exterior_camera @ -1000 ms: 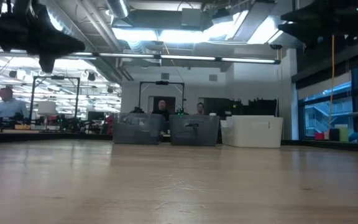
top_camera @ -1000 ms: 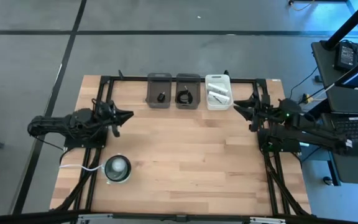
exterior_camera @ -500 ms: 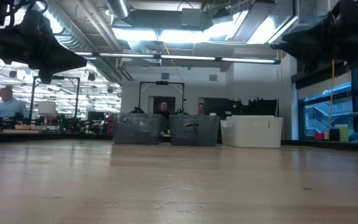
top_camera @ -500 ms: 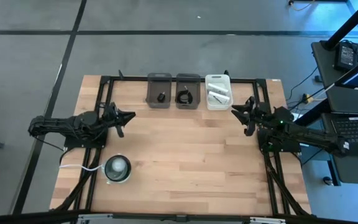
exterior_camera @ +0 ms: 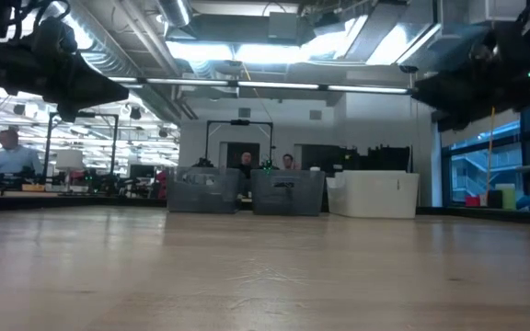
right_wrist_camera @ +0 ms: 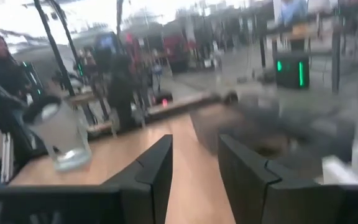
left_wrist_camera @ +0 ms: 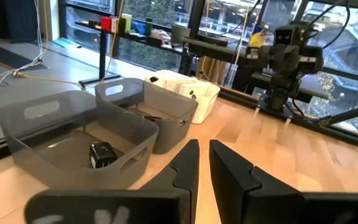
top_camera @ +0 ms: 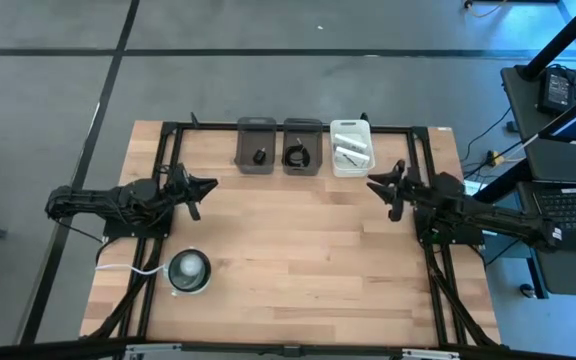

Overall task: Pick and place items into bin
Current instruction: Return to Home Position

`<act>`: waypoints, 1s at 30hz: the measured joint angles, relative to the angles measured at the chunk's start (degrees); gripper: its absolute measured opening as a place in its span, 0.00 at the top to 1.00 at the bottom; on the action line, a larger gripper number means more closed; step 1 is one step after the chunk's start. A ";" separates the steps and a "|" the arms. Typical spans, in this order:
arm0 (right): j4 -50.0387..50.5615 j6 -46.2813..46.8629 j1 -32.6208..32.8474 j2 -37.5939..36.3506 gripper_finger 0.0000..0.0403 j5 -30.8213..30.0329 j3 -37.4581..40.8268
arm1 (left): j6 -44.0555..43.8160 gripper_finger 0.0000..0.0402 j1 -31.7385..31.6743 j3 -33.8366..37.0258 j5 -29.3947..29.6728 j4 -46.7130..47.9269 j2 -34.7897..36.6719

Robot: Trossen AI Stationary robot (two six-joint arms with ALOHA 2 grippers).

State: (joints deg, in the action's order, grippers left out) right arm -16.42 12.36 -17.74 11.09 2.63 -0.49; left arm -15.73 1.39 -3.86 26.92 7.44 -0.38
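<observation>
The tiny black block (top_camera: 259,156) lies on the floor of the left grey bin (top_camera: 256,133), and shows again in the left wrist view (left_wrist_camera: 102,154). The coiled black cable (top_camera: 297,156) lies in the middle grey bin (top_camera: 303,128). Two white packets (top_camera: 350,154) lie in the white bin (top_camera: 351,127). My left gripper (top_camera: 208,185) hovers over the table's left part, its fingers (left_wrist_camera: 188,163) a narrow gap apart and holding nothing. My right gripper (top_camera: 373,186) hovers just near of the white bin, open (right_wrist_camera: 194,146) and holding nothing.
A clear cup-like container (top_camera: 189,270) with a dark rim, a white cord (top_camera: 128,268) beside it, rests on the table near its near-left corner. The three bins stand in a row along the far edge. Bare wood (top_camera: 298,250) spreads between the arms. People show in the room beyond the table.
My right gripper has moved a little toward the table's left and near edge, away from the white bin's corner, and is still in motion. My left gripper shifted slightly early on, then kept still. The items have stayed in their bins.
</observation>
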 joint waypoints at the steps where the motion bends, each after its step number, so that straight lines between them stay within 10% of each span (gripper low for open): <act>1: 1.59 0.71 0.00 0.00 0.67 -0.01 0.00 | 0.00 0.91 0.00 0.00 0.00 0.00 0.00; 30: 15.31 -9.33 -1.48 -2.93 0.67 -0.01 -0.04 | 0.00 0.91 0.00 0.00 0.00 0.02 -0.02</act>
State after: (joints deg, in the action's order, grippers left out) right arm -1.10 3.03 -19.22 8.16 2.61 -0.54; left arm -15.73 1.39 -3.86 26.92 7.46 -0.40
